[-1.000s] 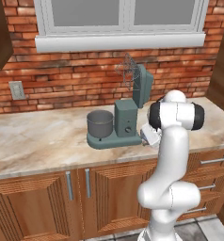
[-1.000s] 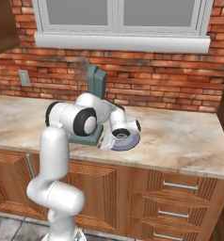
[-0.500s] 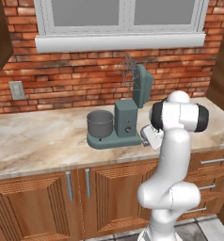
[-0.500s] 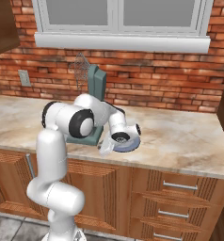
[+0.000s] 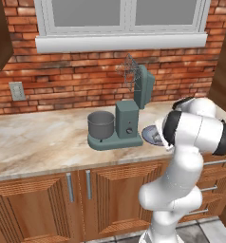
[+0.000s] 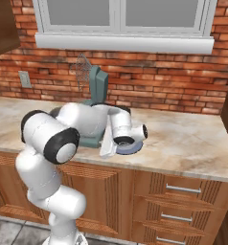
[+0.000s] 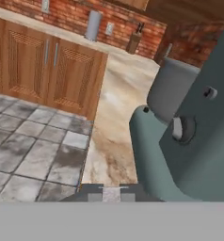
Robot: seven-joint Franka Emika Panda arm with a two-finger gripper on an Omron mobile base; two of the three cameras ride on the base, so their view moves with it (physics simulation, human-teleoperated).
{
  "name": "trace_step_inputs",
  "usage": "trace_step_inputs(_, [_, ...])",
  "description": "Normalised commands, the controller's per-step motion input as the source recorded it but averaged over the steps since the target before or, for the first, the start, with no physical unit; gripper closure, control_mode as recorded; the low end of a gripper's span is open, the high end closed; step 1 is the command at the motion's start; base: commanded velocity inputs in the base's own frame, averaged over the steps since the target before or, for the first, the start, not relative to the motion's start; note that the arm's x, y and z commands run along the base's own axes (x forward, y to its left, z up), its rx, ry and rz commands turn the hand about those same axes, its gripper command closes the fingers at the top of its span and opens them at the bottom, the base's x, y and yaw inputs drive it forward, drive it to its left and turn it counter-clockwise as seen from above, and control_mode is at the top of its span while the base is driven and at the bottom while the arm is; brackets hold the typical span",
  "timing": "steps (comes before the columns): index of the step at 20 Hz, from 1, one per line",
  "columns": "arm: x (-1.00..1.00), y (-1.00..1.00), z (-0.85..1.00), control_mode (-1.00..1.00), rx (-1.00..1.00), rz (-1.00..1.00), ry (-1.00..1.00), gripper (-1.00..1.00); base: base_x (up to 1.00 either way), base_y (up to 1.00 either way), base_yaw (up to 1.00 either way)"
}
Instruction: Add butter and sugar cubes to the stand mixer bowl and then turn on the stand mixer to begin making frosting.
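The teal stand mixer [image 5: 127,122] stands on the counter with its head tilted up and its wire whisk [image 5: 129,71] raised. The dark grey stand mixer bowl [image 5: 101,125] sits on the mixer's base, left of the column. A flat blue-grey plate [image 6: 131,148] lies just right of the mixer. My gripper [image 6: 106,147] hangs low at the plate's near edge, pointing toward the mixer. In the hand view the gripper [image 7: 111,193] is shut on a small pale sugar cube [image 7: 111,194], with the column's knob [image 7: 181,128] and the bowl [image 7: 172,94] just ahead. Butter is out of view.
My white arm covers most of the plate [image 5: 150,135] in the left base view. The brick wall and window sill [image 5: 119,42] run behind the mixer. A wall outlet [image 5: 16,90] sits at the left. Bare marble counter [image 5: 34,137] stretches left of the bowl.
The fingers have closed from open onto the small pale cube at the plate. The hand has shifted slightly away from the mixer. Mixer and bowl have not moved.
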Motion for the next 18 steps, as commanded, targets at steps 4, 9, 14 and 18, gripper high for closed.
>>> trace_step_inputs(4, [-0.87,0.1,1.0,-1.0,-0.02,0.0,-0.25,1.0,0.0,0.0,0.0])
trace_step_inputs(9, [-0.77,0.56,0.91,-1.0,-0.13,0.01,-0.27,1.0,0.0,0.0,0.0])
trace_step_inputs(14, [-0.46,0.74,0.65,-1.0,-0.25,0.03,-0.32,1.0,0.0,0.0,0.0])
trace_step_inputs(18, [-0.3,0.83,0.58,-1.0,-0.31,0.01,-0.34,1.0,0.0,0.0,0.0])
